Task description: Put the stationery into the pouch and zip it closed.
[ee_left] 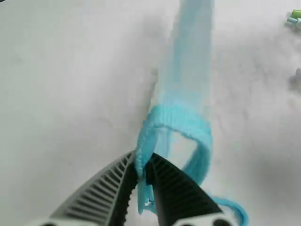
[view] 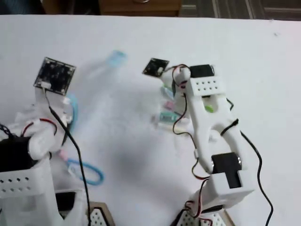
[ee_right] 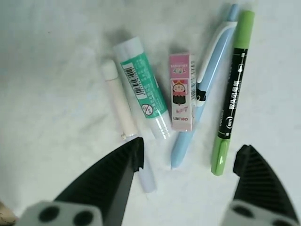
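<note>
The pouch (ee_left: 193,70) is pale blue and see-through, and it stretches across the table away from my left gripper (ee_left: 143,162). That gripper is shut on the pouch's blue zip edge (ee_left: 176,120). In the high view the pouch (view: 101,80) lies at the centre left, in front of my left arm (view: 28,141). My right gripper (ee_right: 190,150) hangs open just above the stationery: a white stick (ee_right: 120,101), a green glue stick (ee_right: 143,89), a pink eraser (ee_right: 182,92), a blue pen (ee_right: 207,80) and a green marker (ee_right: 233,89). These lie side by side, apart from the pouch.
A blue strap loop (view: 89,172) lies near the left arm's base. The right arm (view: 209,117) leans over the stationery (view: 167,115). A wooden edge (view: 141,7) runs along the far side of the white table (view: 254,61).
</note>
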